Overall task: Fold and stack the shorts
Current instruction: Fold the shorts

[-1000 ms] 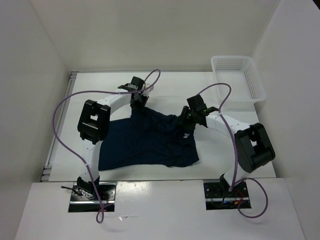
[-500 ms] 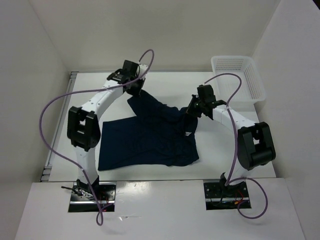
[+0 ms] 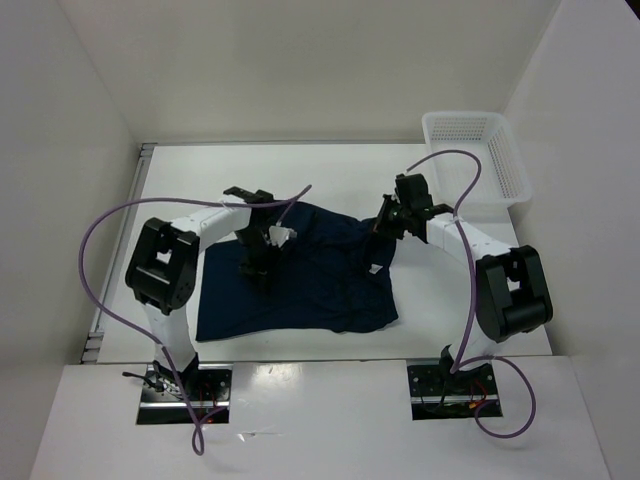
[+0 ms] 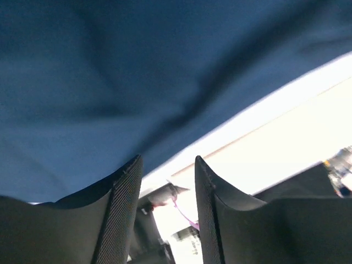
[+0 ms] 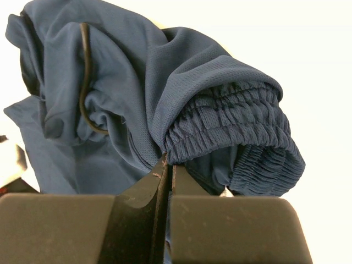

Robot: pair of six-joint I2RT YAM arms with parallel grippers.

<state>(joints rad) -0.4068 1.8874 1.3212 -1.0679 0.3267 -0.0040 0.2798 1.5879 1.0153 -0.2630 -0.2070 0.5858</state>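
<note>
White-walled enclosure with a white desk, seen from above. The pair of dark navy soft-fabric shorts lies spread mid-desk, well apart from the white plastic mesh basket in the far right corner. My right fingers are pressed together, pinching the shorts at the gathered elastic waistband on their far right corner; the thin dark drawstring loops beside it. My left fingers stand spread over the left half of the cloth, holding nothing. Step in hand, as I judge it: squaring the waist edge for a fold. To do it well, I should take a matching left pinch on the waistband, draw both corners taut and level, and lay the edge down without bunching.
</note>
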